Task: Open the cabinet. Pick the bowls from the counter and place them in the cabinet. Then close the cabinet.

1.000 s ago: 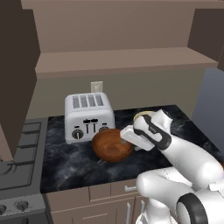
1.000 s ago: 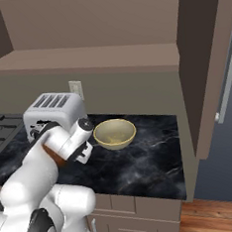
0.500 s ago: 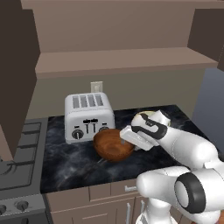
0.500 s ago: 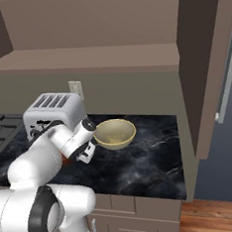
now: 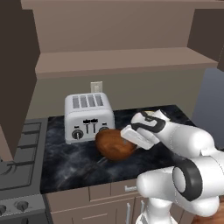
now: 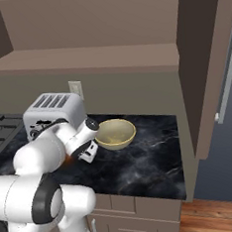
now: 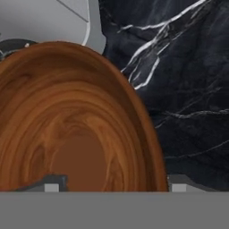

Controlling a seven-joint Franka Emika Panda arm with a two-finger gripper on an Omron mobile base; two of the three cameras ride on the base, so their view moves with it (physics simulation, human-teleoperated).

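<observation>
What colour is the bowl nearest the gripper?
Glossy reddish-brown wood grain: the wooden bowl, clearest in the hand view.

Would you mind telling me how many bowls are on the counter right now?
2. The brown wooden bowl sits in front of the toaster, at the gripper. The cream bowl sits on the counter beside the toaster, by the wall.

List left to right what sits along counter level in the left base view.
Grey stove top with burner grates → silver four-slot toaster → glossy reddish-brown wooden bowl → white arm's gripper at the bowl's right rim.
</observation>
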